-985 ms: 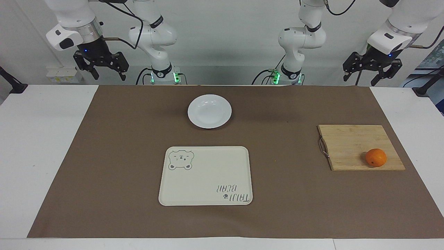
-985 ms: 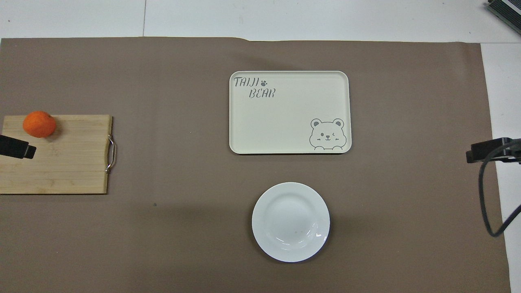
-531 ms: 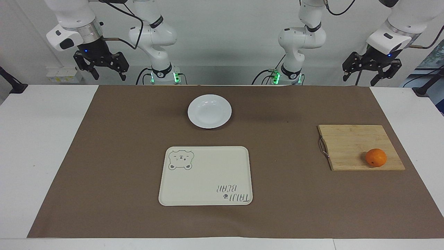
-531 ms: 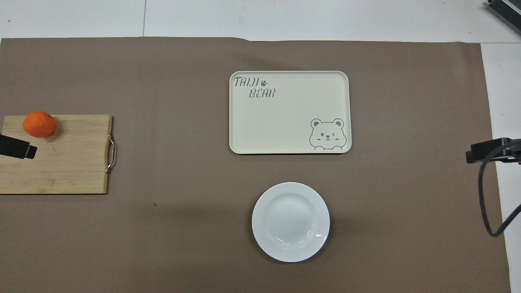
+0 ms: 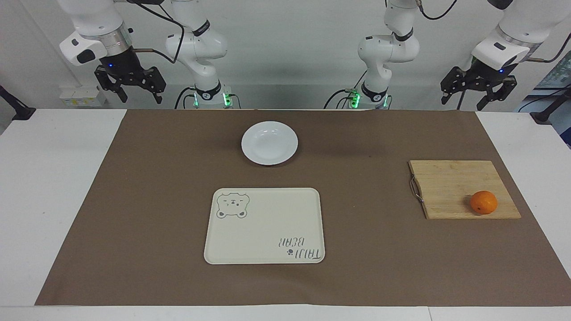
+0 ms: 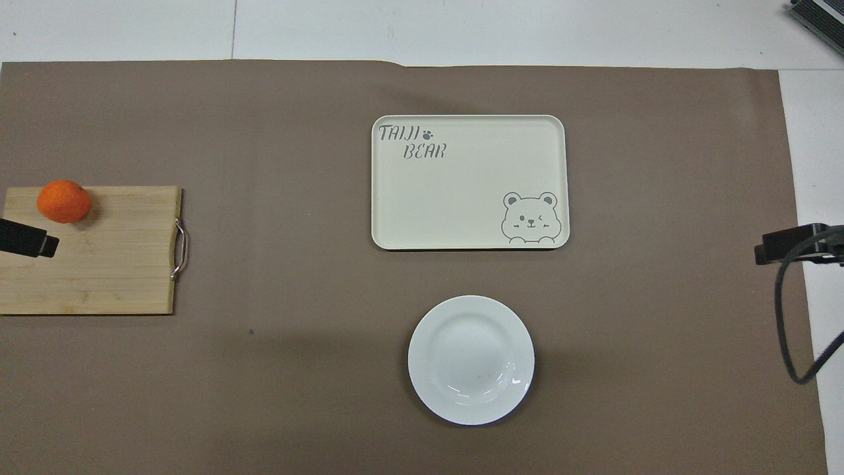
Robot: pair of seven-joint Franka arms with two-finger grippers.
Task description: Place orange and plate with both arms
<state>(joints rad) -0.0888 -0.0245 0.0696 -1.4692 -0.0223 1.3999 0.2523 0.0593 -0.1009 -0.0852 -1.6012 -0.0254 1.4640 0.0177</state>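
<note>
The orange (image 5: 483,202) (image 6: 63,201) rests on a wooden cutting board (image 5: 450,187) (image 6: 112,264), at the corner farthest from the robots, toward the left arm's end of the table. The white plate (image 5: 269,142) (image 6: 471,359) sits on the brown mat close to the robots, near the middle. My left gripper (image 5: 475,102) hangs open and empty high over the mat's edge; in the overhead view only its tip (image 6: 26,239) shows, over the board. My right gripper (image 5: 139,95) hangs open and empty high over the other end, its tip (image 6: 786,243) at the mat's edge.
A cream rectangular tray (image 5: 214,249) (image 6: 395,218) with a bear drawing lies on the brown mat (image 5: 147,200), just farther from the robots than the plate. The board has a metal handle (image 5: 415,189) on the side toward the tray. A black cable (image 6: 788,330) hangs by the right gripper.
Both grippers have stayed still. Nothing on the table has moved.
</note>
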